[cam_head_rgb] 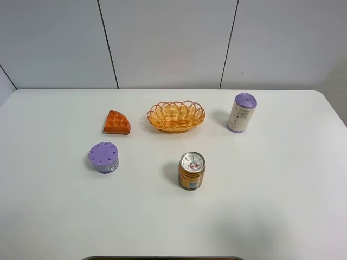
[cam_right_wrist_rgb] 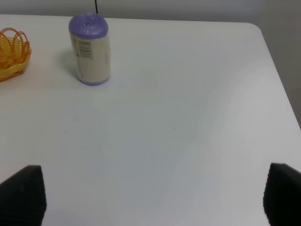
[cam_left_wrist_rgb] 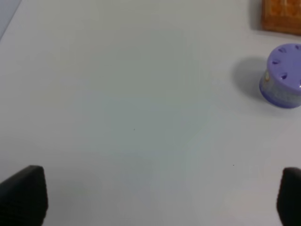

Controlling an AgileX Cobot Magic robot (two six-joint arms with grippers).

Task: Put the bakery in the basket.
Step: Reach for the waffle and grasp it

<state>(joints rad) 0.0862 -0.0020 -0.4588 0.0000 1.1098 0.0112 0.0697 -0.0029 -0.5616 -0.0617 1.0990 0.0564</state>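
Because the bakery (cam_head_rgb: pixel 116 123) lies low on the table (cam_head_rgb: pixel 271 189), beside the basket (cam_head_rgb: pixel 176 116) and outside it, the left hand (cam_left_wrist_rgb: pixel 155 197), wide apart like the right hand (cam_right_wrist_rgb: pixel 151 195), may push it away.

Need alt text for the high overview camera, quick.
The waffle wedge lies on the table left of the empty wicker basket, not touching it. A purple-capped cylinder stands right of the basket; a purple-lidded tub and a drink can sit nearer the camera. No arms in view.

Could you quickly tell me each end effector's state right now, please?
Left end effector: open, empty.
Right end effector: open, empty.
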